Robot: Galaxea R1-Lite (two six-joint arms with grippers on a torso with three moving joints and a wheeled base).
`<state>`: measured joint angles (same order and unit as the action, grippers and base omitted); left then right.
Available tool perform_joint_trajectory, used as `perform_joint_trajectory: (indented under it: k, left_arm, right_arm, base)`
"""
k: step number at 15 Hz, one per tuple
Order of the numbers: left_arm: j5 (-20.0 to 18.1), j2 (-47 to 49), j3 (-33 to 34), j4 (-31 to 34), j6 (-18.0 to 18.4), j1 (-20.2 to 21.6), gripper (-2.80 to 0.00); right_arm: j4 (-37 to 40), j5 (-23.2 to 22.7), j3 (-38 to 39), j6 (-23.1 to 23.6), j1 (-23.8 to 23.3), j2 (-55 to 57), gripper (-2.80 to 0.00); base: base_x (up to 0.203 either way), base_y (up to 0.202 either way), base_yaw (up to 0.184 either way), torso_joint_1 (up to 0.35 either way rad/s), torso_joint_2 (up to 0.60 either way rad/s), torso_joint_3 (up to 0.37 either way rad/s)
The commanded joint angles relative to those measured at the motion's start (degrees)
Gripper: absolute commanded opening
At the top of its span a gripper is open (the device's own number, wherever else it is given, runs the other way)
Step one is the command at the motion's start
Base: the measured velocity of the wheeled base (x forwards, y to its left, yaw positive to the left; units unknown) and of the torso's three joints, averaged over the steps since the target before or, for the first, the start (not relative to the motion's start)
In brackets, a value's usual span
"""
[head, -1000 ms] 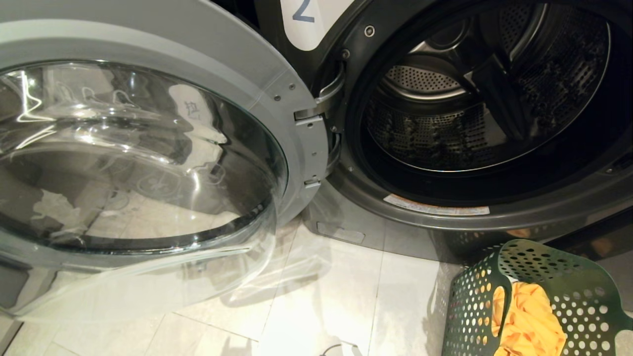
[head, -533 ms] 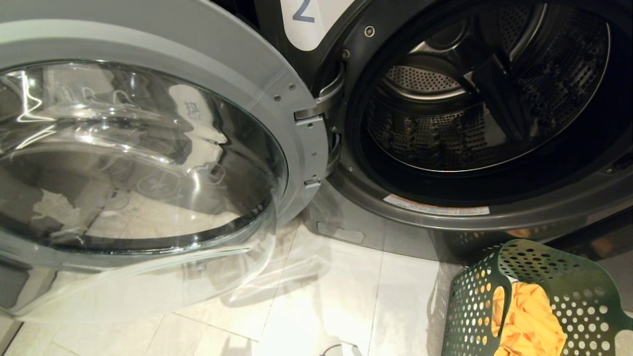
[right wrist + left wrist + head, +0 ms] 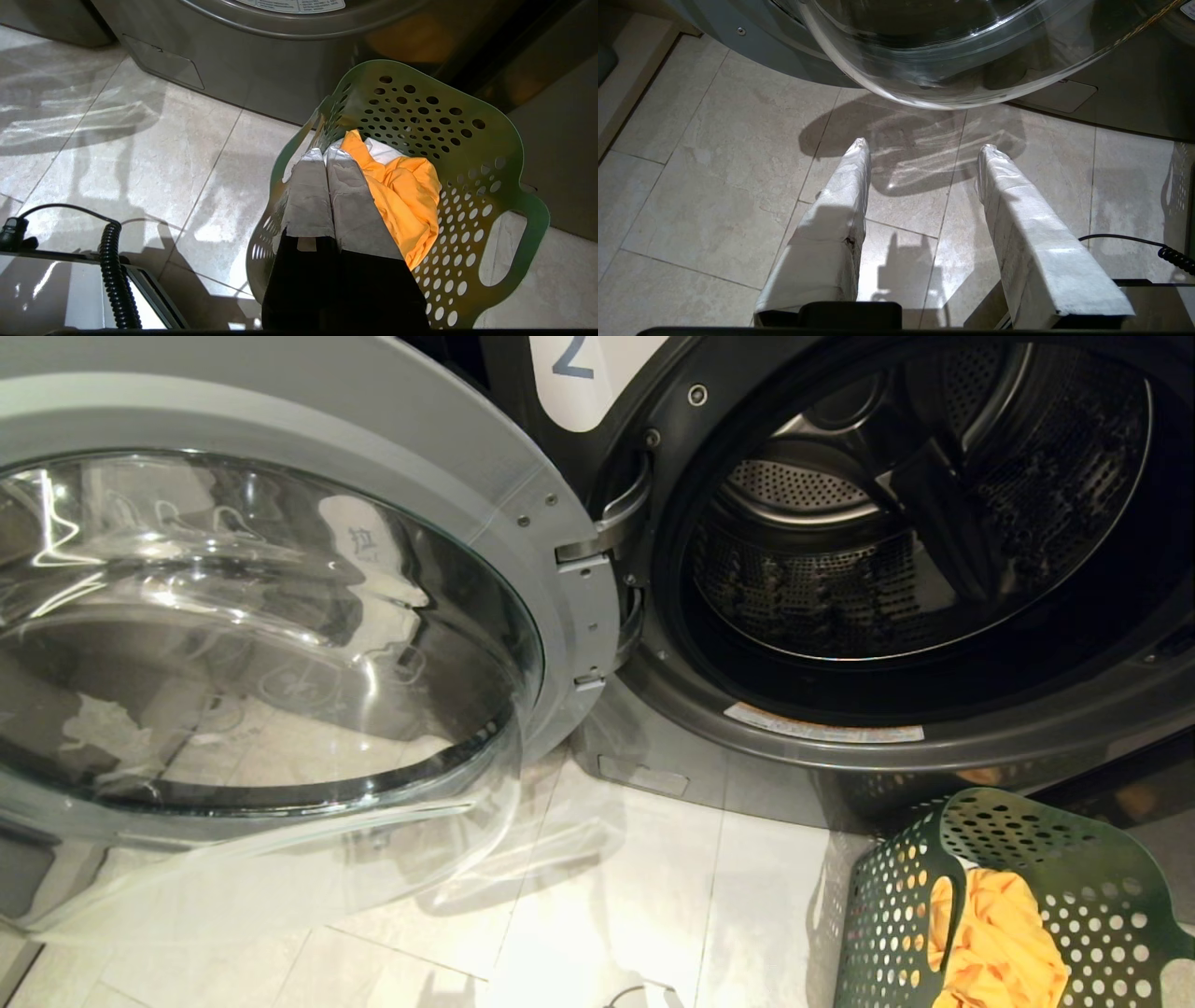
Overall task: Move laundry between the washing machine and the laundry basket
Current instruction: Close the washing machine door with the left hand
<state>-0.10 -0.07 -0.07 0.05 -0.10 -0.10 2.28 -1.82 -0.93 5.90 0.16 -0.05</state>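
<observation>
The washing machine (image 3: 672,747) labelled 2 stands with its round glass door (image 3: 280,616) swung wide to the left, and its drum (image 3: 840,597) shows no cloth. On the floor at the lower right stands the green laundry basket (image 3: 1092,887) holding an orange-yellow garment (image 3: 999,943). In the right wrist view the basket (image 3: 467,130) holds the orange garment (image 3: 406,196) over a white one (image 3: 383,151). My right gripper (image 3: 326,151) is shut and empty above the basket's near rim. My left gripper (image 3: 924,145) hangs open over bare floor below the door.
The door's glass bowl (image 3: 948,56) bulges out just ahead of the left fingers. A coiled black cable (image 3: 112,275) and my base's edge (image 3: 154,298) lie to the left of the basket. Pale floor tiles (image 3: 607,915) stretch between the door and the basket.
</observation>
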Motion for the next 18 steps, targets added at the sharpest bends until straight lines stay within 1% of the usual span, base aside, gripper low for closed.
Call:
perform_joint_trajectory:
  k: [1, 2, 5, 18]
  left_arm:
    - [0.0, 0.1, 0.0, 0.0, 0.0, 0.0, -2.80]
    - [0.0, 0.1, 0.0, 0.0, 0.0, 0.0, -2.80]
    - [0.0, 0.1, 0.0, 0.0, 0.0, 0.0, -2.80]
    - [0.0, 0.1, 0.0, 0.0, -0.3, 0.0, -2.80]
  right_arm:
    - [-0.2, 0.6, 0.1, -0.3, 0.0, 0.0, -2.80]
    - [-0.6, 1.3, 0.2, -0.5, 0.0, 0.0, -2.80]
    - [-0.7, 1.3, 0.2, -0.3, 0.0, 0.0, -2.80]
    - [-0.7, 0.9, 0.2, -0.6, 0.0, 0.0, -2.80]
  base:
    - [0.000, 0.000, 0.000, 0.000, 0.00, 0.000]
    - [0.000, 0.000, 0.000, 0.000, 0.00, 0.000]
    - [0.000, 0.000, 0.000, 0.002, 0.00, 0.079]
    - [0.000, 0.000, 0.000, 0.002, 0.00, 0.197]
